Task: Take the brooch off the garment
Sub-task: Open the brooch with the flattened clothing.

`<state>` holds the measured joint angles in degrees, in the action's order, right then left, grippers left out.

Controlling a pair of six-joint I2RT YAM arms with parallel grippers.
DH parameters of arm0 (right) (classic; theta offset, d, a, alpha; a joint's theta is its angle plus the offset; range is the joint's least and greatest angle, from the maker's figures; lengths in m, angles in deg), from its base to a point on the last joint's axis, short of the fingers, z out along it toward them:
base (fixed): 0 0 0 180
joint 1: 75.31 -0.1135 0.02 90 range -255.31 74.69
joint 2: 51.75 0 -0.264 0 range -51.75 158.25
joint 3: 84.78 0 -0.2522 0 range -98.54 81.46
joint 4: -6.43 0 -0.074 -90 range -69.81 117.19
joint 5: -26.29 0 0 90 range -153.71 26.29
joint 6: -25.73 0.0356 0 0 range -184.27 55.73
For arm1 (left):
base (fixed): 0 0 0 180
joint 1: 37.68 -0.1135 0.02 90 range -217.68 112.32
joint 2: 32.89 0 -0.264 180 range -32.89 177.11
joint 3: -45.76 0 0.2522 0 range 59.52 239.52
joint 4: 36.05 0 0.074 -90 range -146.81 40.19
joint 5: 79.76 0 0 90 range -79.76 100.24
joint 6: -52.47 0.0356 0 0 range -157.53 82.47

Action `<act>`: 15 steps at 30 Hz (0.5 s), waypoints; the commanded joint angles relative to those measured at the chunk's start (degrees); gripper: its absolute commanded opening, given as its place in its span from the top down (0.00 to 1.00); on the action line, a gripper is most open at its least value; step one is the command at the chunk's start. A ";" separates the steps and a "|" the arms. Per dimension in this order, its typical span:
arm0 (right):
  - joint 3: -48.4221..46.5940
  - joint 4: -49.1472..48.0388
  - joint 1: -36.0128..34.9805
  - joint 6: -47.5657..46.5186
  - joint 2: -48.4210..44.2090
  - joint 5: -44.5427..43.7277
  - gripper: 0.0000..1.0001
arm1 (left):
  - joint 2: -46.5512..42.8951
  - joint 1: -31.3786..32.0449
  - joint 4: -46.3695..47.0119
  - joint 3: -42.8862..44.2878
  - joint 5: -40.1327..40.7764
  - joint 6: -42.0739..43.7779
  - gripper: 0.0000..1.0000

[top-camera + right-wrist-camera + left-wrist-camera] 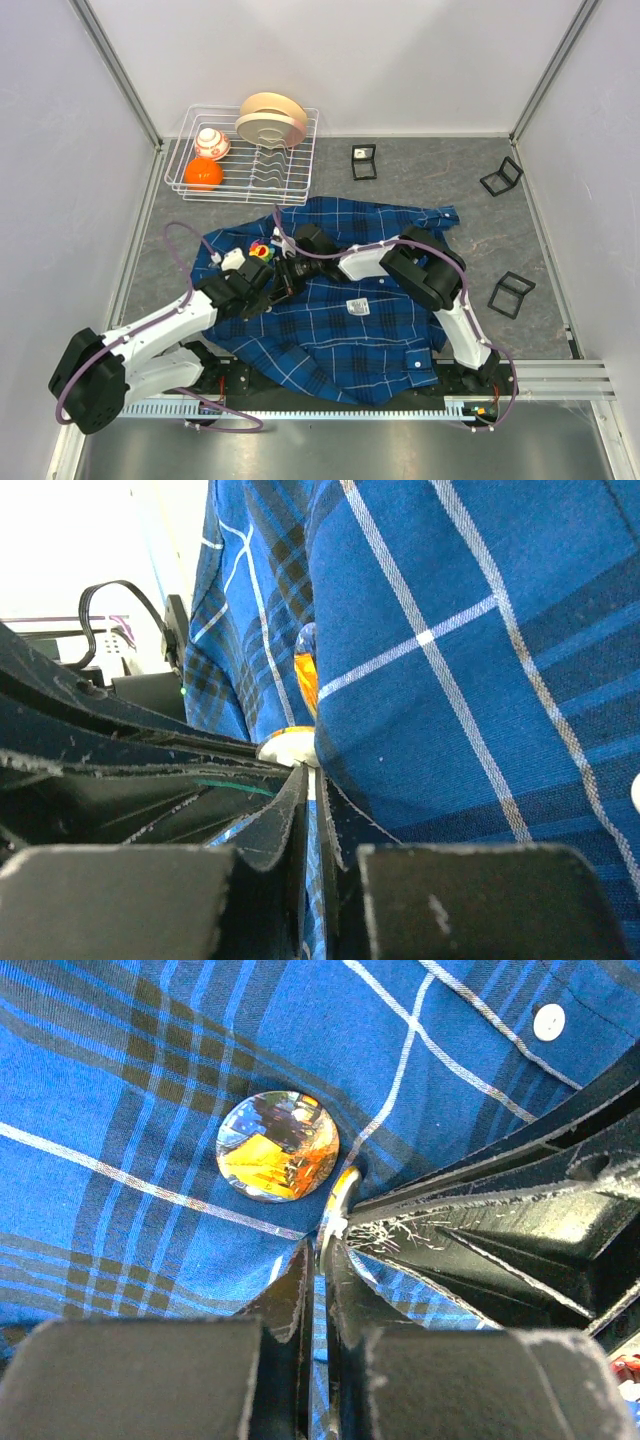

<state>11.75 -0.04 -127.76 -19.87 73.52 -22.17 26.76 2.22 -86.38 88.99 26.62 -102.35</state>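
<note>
The garment (350, 330), a dark-blue plaid shirt, lies spread on the grey table. The brooch (278, 1146), a round glossy badge with an orange picture, is pinned to it; the right wrist view shows the brooch (305, 670) edge-on behind a fold. My left gripper (272, 287) (322, 1245) is shut on a fold of cloth just below the brooch. My right gripper (290, 272) (312, 775) comes in from the other side, shut with its tips on a pale metal piece (340, 1200) at the brooch's lower rim. The two grippers' tips touch. The top view does not show the brooch.
A white wire dish rack (190, 185) at the back left holds plates (272, 118), an orange ball (203, 173) and a white-orange toy (211, 143). Three black wire stands (364, 162) (501, 177) (511, 294) sit on the table. The shirt carries a white tag (359, 307).
</note>
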 commanded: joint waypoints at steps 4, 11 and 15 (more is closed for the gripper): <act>-7.80 16.42 -2.92 -10.63 2.87 -9.54 0.88 | 5.37 3.43 1.69 4.35 -0.21 4.70 0.98; -10.18 21.98 -5.47 -18.63 1.73 -14.64 0.89 | 7.32 4.75 1.77 7.18 -0.03 6.02 0.98; -9.13 24.09 -6.88 -23.04 -0.11 -19.90 0.90 | 6.18 4.66 0.19 6.74 0.14 4.09 0.98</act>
<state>2.04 20.03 -130.58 -34.62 72.50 -30.04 33.28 5.26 -90.28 94.43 31.06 -97.43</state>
